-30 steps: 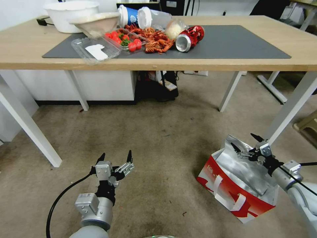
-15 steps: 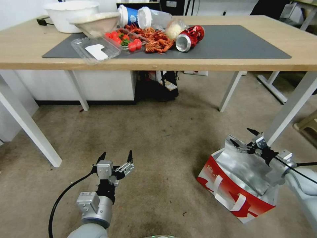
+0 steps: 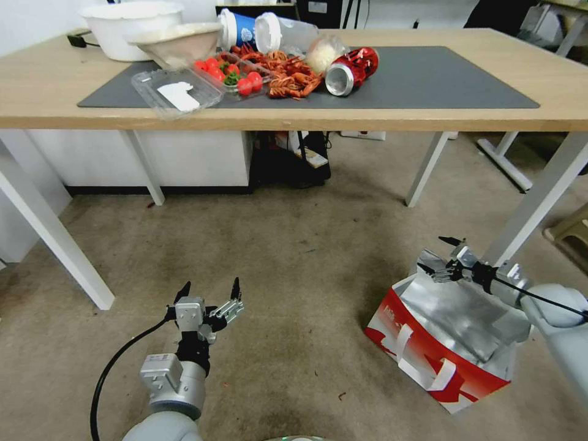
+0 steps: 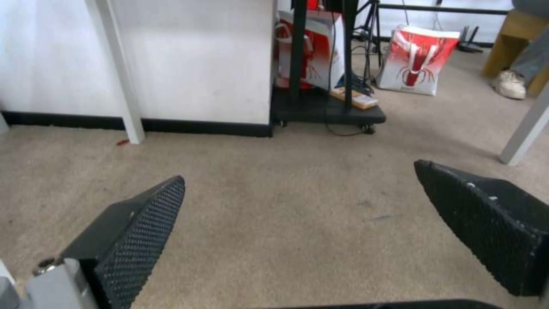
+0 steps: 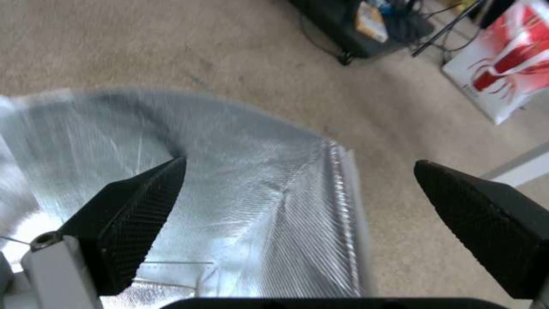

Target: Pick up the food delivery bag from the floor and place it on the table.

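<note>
**Right claw open over the mouth of the delivery bag on the floor**

Take the large boxy paper delivery bag, with its red and white panels, silver foil lining and flat white handles, as your landmark. It sits on the brownish-grey stained carpet floor, its mouth open upward and its foil lining crumpled. It is just beside a white leg of the long light-wood counter, on the near side of that leg.

Your right claw hangs over the far upper edge of the bag's foil lining. Its two black fingers are spread wide apart and hold nothing. In the right wrist view the right claw straddles the raised foil flap: one textured finger lies over the foil, the other over bare carpet beyond the flap's edge. Whether the fingers touch the foil, you cannot tell.

Your left claw is well apart from the bag, hovering low above open carpet on the bag's left. Its fingers are also wide open and empty, as the left wrist view confirms.

Beyond and above the bag, the counter carries a big dark grey mat with food litter across its left and middle: a tipped red drink can, red crayfish, cherry tomatoes, clear plastic trays and a white bowl.
</note>
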Robot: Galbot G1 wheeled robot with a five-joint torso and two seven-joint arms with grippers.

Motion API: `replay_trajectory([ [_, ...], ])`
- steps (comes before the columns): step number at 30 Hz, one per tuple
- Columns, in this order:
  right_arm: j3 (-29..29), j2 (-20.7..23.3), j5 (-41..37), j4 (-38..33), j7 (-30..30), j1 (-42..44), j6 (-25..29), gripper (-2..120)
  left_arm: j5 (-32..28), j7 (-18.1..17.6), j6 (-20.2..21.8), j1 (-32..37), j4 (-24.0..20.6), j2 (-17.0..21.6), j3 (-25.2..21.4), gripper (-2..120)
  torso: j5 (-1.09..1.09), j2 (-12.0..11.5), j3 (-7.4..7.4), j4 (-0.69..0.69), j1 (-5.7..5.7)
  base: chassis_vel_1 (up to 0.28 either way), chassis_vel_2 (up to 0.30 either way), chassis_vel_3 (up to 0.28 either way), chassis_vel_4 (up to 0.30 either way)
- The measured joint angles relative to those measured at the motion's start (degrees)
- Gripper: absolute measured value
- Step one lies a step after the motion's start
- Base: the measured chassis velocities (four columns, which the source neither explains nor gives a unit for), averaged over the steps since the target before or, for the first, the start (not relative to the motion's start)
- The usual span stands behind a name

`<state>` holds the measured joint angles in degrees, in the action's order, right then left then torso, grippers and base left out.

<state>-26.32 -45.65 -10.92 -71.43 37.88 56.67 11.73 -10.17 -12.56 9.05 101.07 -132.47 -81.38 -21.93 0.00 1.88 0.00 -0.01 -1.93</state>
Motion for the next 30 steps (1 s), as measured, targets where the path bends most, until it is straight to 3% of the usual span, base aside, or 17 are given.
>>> replay_trajectory([
  [7,6.82,-1.18,3.34,7.13,3.74,-7.81,-0.02,100,0.37,-0.41,-0.17,0.29,0.80,-0.88,-0.20,100,0.00,0.00,0.00,0.02,0.00,0.000,0.000,0.000,0.000],
  [15,6.43,-1.61,6.88,9.27,4.73,-7.97,-1.05,100,0.08,-0.72,-0.47,-0.20,1.58,-0.94,-0.22,100,0.00,0.00,0.00,0.00,0.00,0.000,0.000,0.000,0.000],
  [20,6.33,-1.37,5.93,9.60,4.79,-7.61,-2.02,89,-0.08,-0.75,-0.47,-0.60,1.79,-1.05,-0.07,100,0.00,0.00,0.00,0.01,0.00,0.000,0.000,0.000,0.000],
  [30,6.95,-0.76,4.27,11.42,5.49,-8.59,-1.44,52,-0.07,-0.69,-0.47,-0.27,1.63,-1.18,-0.16,100,0.00,0.01,0.00,0.01,0.00,0.000,0.000,0.000,0.000],
])
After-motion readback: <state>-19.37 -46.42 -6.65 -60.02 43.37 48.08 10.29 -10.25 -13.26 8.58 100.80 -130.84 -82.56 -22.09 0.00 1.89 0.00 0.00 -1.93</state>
